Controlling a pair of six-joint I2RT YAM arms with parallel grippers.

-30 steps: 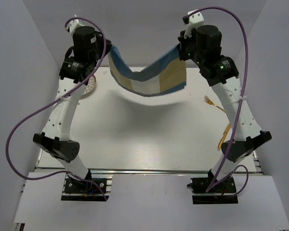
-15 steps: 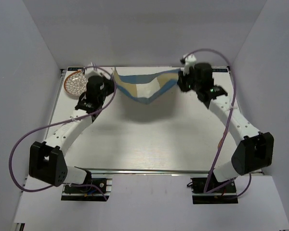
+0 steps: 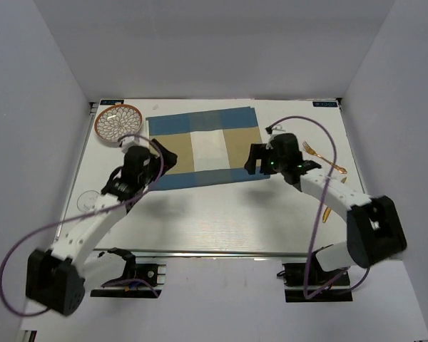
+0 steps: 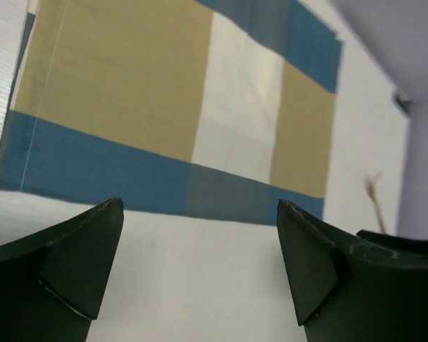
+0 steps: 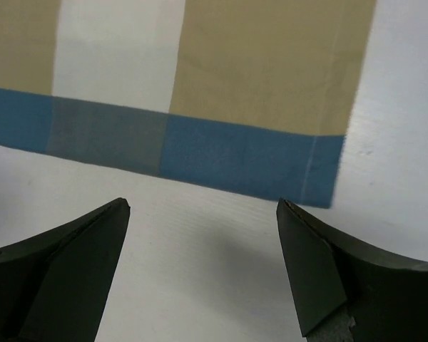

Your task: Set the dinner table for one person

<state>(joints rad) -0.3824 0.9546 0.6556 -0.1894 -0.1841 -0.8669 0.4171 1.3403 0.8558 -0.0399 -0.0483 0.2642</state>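
The placemat [image 3: 203, 146], hanging before, now lies flat on the tabletop [image 3: 221, 214]. Left end effector [image 4: 200, 214] and right end effector [image 5: 202, 214] are apart, so this step seems done.

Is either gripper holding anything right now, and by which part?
Nothing is held. The left gripper and right gripper are both open and empty; the placemat lies flat on the dinner table, just beyond their fingertips.

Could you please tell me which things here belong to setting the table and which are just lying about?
Belong to the job: dinner table, placemat laid flat on it, patterned dish, gold fork.
Just there: purple cables, blue corner labels.
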